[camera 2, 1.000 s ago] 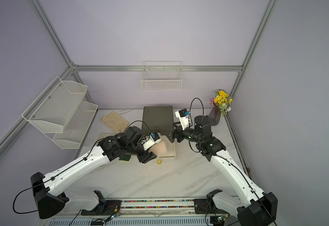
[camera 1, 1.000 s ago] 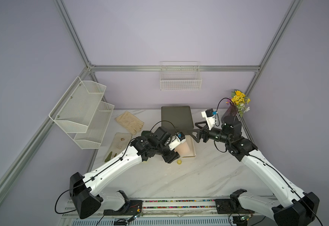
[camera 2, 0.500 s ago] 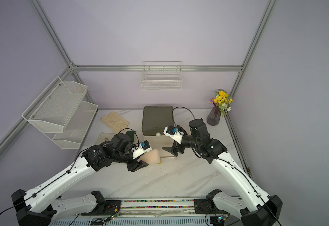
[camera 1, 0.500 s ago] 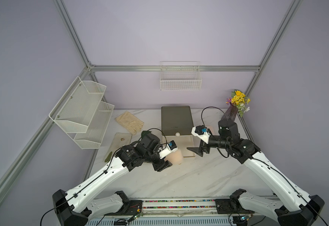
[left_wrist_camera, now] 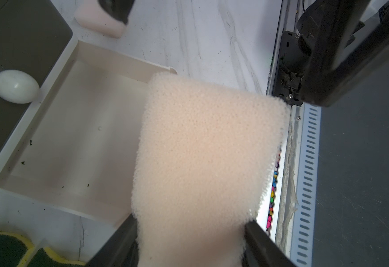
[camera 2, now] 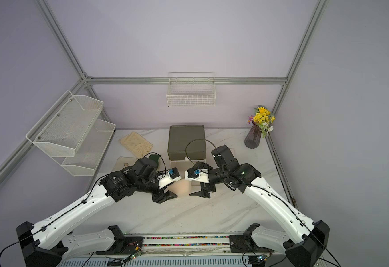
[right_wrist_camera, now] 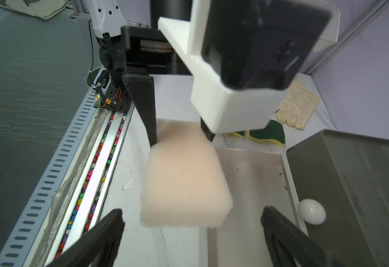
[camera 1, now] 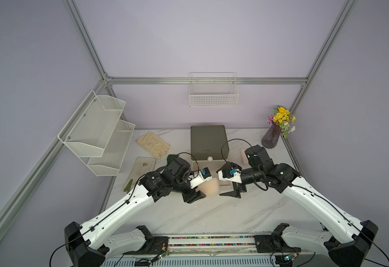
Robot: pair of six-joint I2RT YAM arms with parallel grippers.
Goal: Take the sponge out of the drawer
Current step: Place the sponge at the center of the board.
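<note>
The peach sponge (camera 1: 210, 187) (camera 2: 181, 187) hangs in the air over the front edge of the open cream drawer (camera 1: 212, 164). My left gripper (camera 1: 201, 190) (left_wrist_camera: 190, 231) is shut on one end of the sponge (left_wrist_camera: 207, 150), its black fingers pressing both sides. My right gripper (camera 1: 224, 180) (right_wrist_camera: 191, 211) faces it, open wide. Its fingers flank the sponge's (right_wrist_camera: 184, 178) free end without touching. The drawer (left_wrist_camera: 119, 54) (right_wrist_camera: 286, 173) sticks out of the olive box (camera 1: 208, 141) and shows only a bare floor with a few crumbs.
A white knob (camera 1: 209, 158) sits on the box front. A second pink sponge (camera 1: 243, 156) lies right of the box and a green-and-yellow scouring pad (camera 1: 171, 158) lies left of it. Gloves (camera 1: 153, 144), a flat tray (camera 1: 142, 168), a vase (camera 1: 272, 138) and a mesh shelf (camera 1: 96, 131) ring the table.
My left gripper has carried the sponge, already out of the drawer, a little toward the table's front. My right gripper has swung from beside the box down to the sponge's free end, jaws still open.
</note>
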